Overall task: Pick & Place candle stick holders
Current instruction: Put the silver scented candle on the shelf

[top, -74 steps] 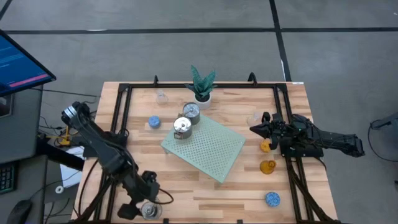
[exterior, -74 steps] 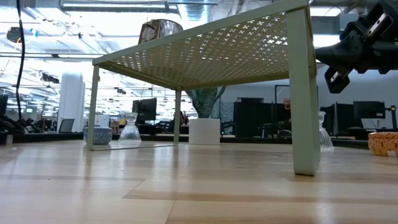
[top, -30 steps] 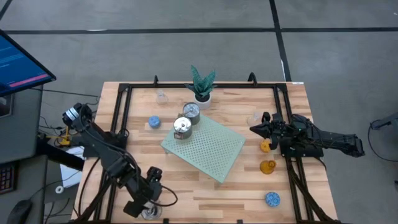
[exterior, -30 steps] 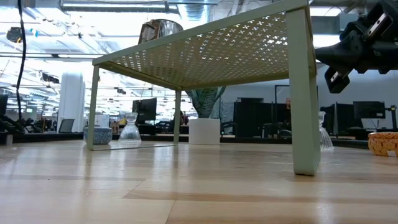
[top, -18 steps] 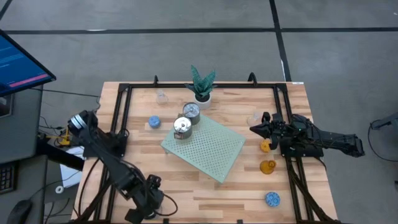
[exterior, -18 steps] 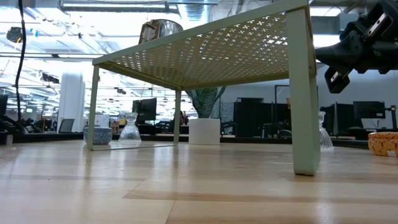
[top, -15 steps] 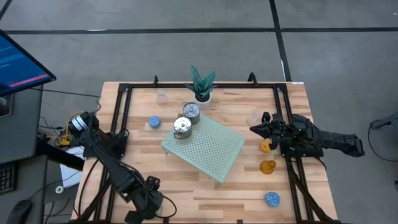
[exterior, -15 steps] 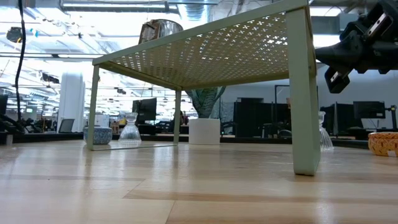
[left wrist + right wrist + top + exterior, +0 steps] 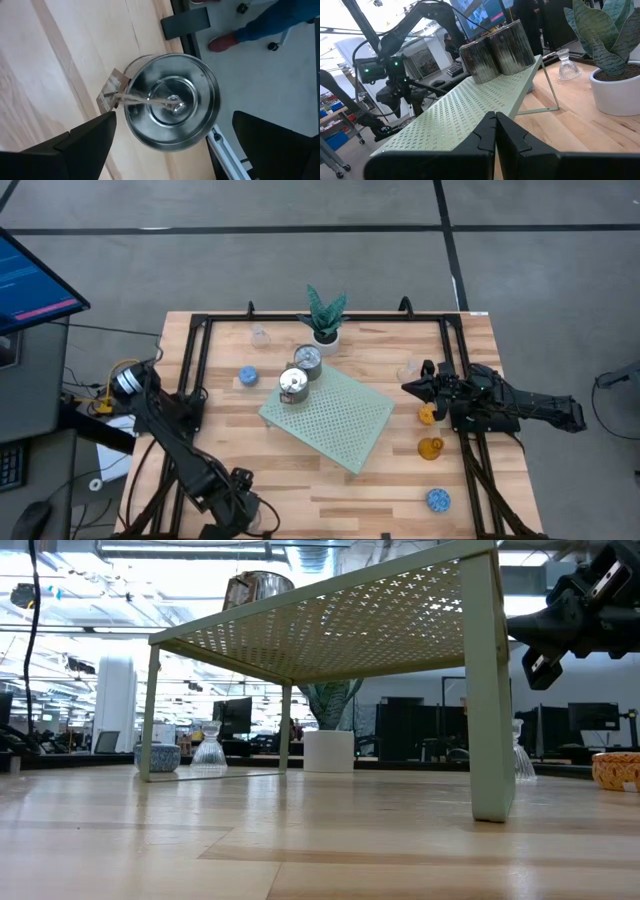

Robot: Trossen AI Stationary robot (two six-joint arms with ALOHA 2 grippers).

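A shiny silver holder (image 9: 172,102) with a paper tag stands upright at the table's near left edge. My left gripper (image 9: 173,119) is open above it, one finger on either side and neither touching. In the high view my left gripper (image 9: 236,513) covers this holder. Two more silver holders (image 9: 300,372) stand on the pale green raised stand. My right gripper (image 9: 410,388) is shut and empty, hovering beside a clear glass holder (image 9: 408,370) and an orange one (image 9: 427,414).
An amber holder (image 9: 431,447) and a blue one (image 9: 437,500) stand at the right. Another blue one (image 9: 248,376) and a clear glass one (image 9: 260,335) stand far left. The potted plant (image 9: 325,320) stands at the far edge. A person's shoe (image 9: 225,42) shows on the floor.
My left gripper has moved toward the table's near edge and over the silver holder there. It now covers the holder in the high view. The holder has stayed where it was.
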